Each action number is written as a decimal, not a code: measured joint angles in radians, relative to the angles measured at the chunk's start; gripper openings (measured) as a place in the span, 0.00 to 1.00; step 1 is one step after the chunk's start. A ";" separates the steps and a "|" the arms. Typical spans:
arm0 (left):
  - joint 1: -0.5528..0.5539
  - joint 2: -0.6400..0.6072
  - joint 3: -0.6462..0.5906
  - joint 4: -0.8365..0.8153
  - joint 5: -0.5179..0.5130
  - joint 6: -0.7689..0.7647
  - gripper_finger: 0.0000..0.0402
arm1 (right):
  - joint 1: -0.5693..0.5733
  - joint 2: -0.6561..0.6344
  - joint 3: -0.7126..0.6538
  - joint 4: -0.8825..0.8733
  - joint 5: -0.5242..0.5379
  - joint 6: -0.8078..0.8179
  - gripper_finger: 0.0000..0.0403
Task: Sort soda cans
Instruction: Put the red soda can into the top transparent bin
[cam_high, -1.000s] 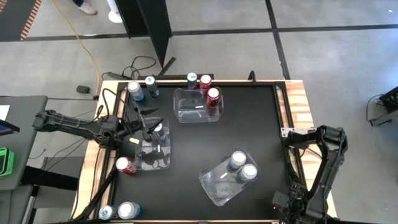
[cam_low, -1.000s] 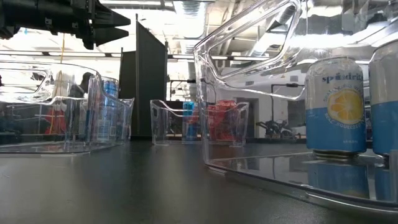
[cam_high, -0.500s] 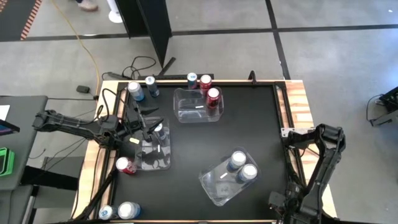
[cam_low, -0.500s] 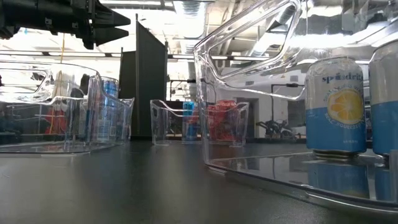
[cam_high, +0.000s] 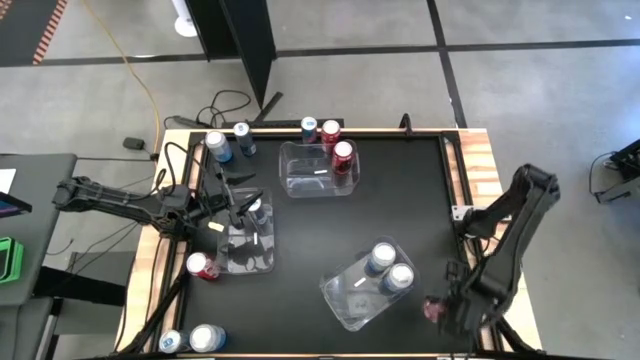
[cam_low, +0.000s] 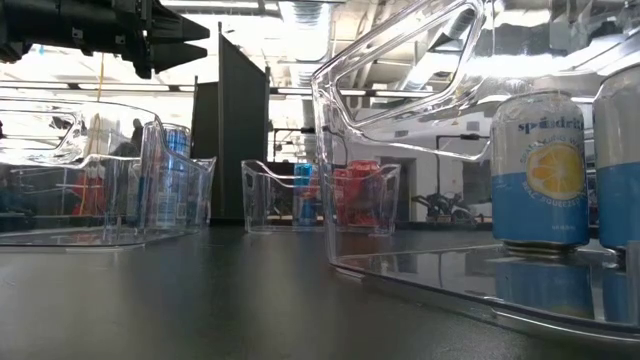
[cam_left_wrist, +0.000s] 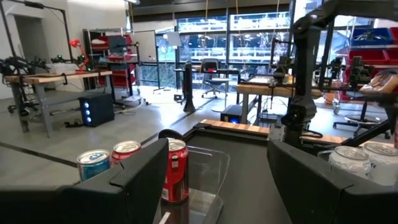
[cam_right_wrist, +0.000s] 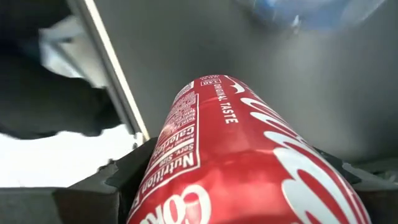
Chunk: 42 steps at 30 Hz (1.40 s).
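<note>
My right gripper (cam_high: 434, 309) is over the table's near-right corner, shut on a red soda can (cam_right_wrist: 236, 155). My left gripper (cam_left_wrist: 214, 186) stands open above the left clear bin (cam_high: 248, 245), over a silver-topped can (cam_high: 256, 207) in it. A red can (cam_high: 343, 153) stands in the far bin (cam_high: 310, 175), and two light blue cans (cam_high: 381, 257) (cam_high: 398, 277) stand in the near-right bin (cam_high: 350, 295). Loose cans stand along the far edge (cam_high: 217, 146) (cam_high: 243, 134) (cam_high: 309, 127) (cam_high: 330, 131), one red (cam_high: 203, 265) beside the left bin, and two at the near-left corner (cam_high: 207, 338) (cam_high: 172, 341). My right gripper pinches the red can by its side wall (cam_right_wrist: 186, 149), one dark finger (cam_right_wrist: 118, 183) on each side of it. The can's length runs away from the wrist camera, its far end (cam_right_wrist: 211, 82) toward the black table top. Whether it is lifted clear, I cannot tell.
The three clear bins take up the left, far-middle and near-right parts of the black table top (cam_high: 420, 210); bare surface lies between them and toward the right edge. A raised wooden rim (cam_high: 485, 170) frames the table. Cables (cam_high: 225, 105) lie on the floor past the far-left corner.
My right arm has swung upward and unfolded, and its gripper has moved from the near-right corner a little toward the table's left and far edge, beside the near-right bin. My left arm and the cans in the bins have kept still.
</note>
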 joint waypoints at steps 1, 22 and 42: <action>0.000 0.000 0.000 0.000 0.002 0.004 0.67 | -0.023 -0.031 0.000 -0.004 0.000 -0.029 0.77; 0.000 0.000 0.055 -0.030 0.002 0.147 0.67 | -1.056 0.026 0.499 -0.152 0.116 -1.090 0.77; 0.000 -0.001 0.055 -0.070 -0.133 0.225 0.67 | -1.268 0.744 1.051 -0.276 0.041 -1.558 0.77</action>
